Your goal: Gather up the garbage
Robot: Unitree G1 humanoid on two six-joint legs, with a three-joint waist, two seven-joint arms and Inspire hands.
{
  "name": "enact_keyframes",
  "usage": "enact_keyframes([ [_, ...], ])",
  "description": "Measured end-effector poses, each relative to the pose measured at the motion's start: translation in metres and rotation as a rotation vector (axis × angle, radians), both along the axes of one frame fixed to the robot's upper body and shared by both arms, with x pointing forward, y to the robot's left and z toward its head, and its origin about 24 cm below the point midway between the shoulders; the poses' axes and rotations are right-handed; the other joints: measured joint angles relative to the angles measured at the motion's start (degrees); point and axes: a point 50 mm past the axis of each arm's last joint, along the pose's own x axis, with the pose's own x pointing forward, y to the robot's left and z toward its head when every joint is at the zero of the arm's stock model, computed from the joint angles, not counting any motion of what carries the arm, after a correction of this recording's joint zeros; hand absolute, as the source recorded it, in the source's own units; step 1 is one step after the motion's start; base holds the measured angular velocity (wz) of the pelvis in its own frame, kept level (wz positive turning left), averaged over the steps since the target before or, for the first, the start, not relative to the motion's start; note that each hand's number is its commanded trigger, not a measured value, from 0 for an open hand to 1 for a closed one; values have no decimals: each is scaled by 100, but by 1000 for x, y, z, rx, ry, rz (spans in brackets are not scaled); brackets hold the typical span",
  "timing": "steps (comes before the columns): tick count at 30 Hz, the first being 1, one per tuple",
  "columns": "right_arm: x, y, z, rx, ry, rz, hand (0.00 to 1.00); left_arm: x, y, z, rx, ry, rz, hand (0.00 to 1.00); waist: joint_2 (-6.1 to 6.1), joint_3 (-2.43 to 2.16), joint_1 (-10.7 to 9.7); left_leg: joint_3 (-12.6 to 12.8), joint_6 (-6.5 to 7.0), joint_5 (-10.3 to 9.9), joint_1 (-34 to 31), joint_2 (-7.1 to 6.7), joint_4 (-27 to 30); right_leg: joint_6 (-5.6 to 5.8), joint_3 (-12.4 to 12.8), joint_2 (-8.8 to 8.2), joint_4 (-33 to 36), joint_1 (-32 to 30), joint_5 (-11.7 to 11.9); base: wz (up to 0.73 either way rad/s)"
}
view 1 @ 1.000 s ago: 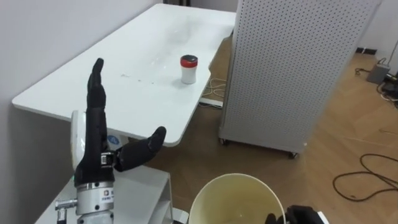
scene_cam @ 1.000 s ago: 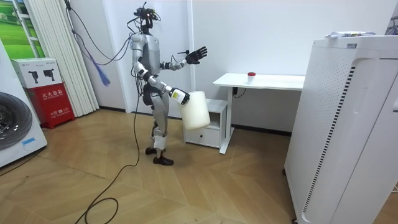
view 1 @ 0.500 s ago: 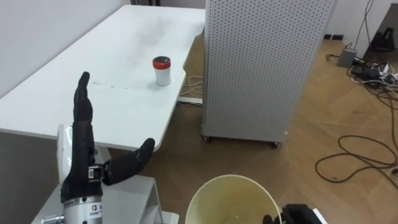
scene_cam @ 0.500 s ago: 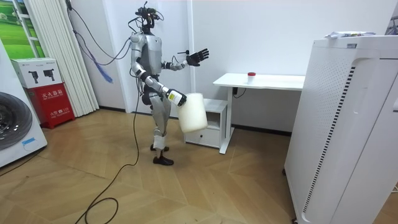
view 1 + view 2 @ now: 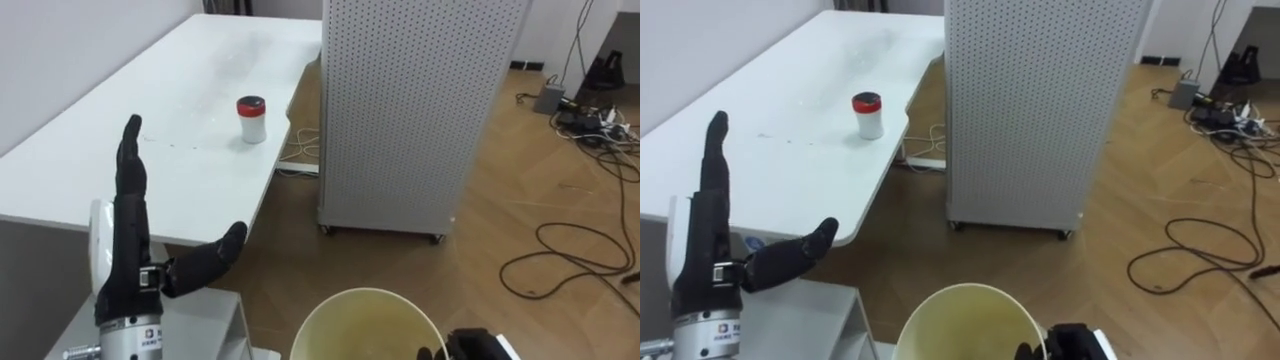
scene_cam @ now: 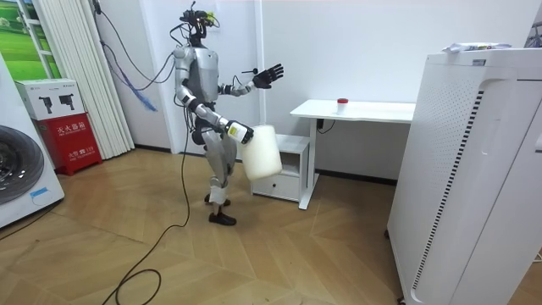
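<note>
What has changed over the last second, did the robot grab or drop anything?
Nothing was taken or let go. The eye views shifted with the camera. In the room view the bucket eased slightly toward that view's left. The left hand stays raised, fingers straight; the right hand keeps hold of the bucket; the red-lidded cup stays on the white desk.

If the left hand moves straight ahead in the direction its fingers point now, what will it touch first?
Probably nothing soon. The left hand points forward above the white table, and its line passes left of the red-lidded cup. Depth is unclear; the wall could come later.
</note>
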Motion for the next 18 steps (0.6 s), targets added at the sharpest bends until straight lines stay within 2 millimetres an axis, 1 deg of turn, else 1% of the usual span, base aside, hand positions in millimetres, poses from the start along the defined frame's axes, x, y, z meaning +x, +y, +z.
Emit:
enact_keyframes([
  [1,0,0,0,0,0,0,100,0,0,0,0,0,-1,0,21,15,-20,-33,-45,54,-150,64,342,-26,-2,52,13,44,-21,0],
  [2,0,0,-1,-2,3,0,100,0,0,0,0,0,0,0,40,43,-34,-169,-67,288,-504,156,997,-77,17,142,55,123,-68,5],
  [3,-2,0,-2,-3,12,-6,100,0,0,-1,-2,4,0,0,3,70,-14,-313,-56,500,-797,147,1455,-122,71,172,67,171,-111,9],
  [4,-2,-1,-3,-4,16,-9,100,0,0,-2,-10,5,0,0,-8,69,-13,-364,13,452,-934,102,1461,-142,88,170,65,176,-125,18],
  [5,-3,-2,-4,-6,19,-25,100,0,-1,-2,-36,3,-6,0,-24,81,-34,-368,168,353,-1268,0,1310,-162,96,167,56,168,-153,16],
  [6,-4,-4,-5,-9,24,-36,100,0,-2,-3,-52,5,-8,0,-29,84,-34,-370,177,348,-1439,-58,1147,-158,111,164,54,165,-175,7],
  [7,-5,-5,-6,-12,31,-53,100,0,-3,-4,-70,7,-8,0,-39,90,14,-372,138,380,-1729,-171,653,-150,136,160,56,163,-218,-12],
  [8,-5,-6,-7,-4,40,-68,100,0,-3,-4,-79,4,-2,0,-43,86,57,-404,57,469,-1937,-331,-101,-181,182,163,63,160,-256,-21],
  [9,-5,-6,-7,-1,43,-77,100,0,-3,-4,-80,3,-1,0,-43,82,68,-416,23,579,-1999,-391,-536,-186,225,163,84,158,-289,-34],
  [10,-5,-7,-7,2,47,-84,100,0,-3,-4,-83,2,0,0,-20,67,174,-417,32,851,-2072,-438,-1435,-207,226,142,181,149,-396,-42],
  [11,-6,-5,-8,7,50,-84,100,0,-1,-6,-79,6,3,0,-23,55,232,-428,76,1309,-2107,-468,-1971,-177,234,115,311,160,-565,-38],
  [12,-6,-3,-8,8,53,-75,100,0,0,-8,-77,14,8,0,-43,10,235,-437,88,1762,-2072,-532,-2250,-83,253,70,462,164,-729,-14],
  [13,-6,-3,-8,8,53,-73,100,0,0,-9,-75,18,8,0,-65,-11,209,-433,127,1960,-1999,-577,-2324,-58,250,40,528,153,-807,10],
  [14,-6,-4,-8,6,53,-74,100,-1,0,-10,-68,28,3,0,-81,-8,185,-382,316,2129,-1949,-635,-2318,5,161,-22,556,157,-917,0],
  [15,-6,-5,-8,3,53,-74,100,-2,1,-12,-66,39,2,0,-65,-7,221,-295,472,2248,-1948,-620,-2174,68,-137,-125,516,199,-962,-9],
  [16,-6,-5,-8,2,53,-76,100,-3,1,-13,-65,44,1,0,-46,5,254,-286,554,2229,-1967,-628,-2052,84,-310,-149,454,265,-973,-16],
  [17,-6,-4,-8,-4,52,-77,100,-2,1,-13,-67,48,-5,0,-13,7,268,-210,580,2044,-2044,-609,-1789,81,-500,-243,294,402,-980,0],
  [18,-5,-4,-8,-5,50,-80,100,0,0,-10,-66,40,-15,0,26,-1,272,-171,608,1830,-2147,-595,-1473,79,-520,-249,236,522,-1024,5],
])
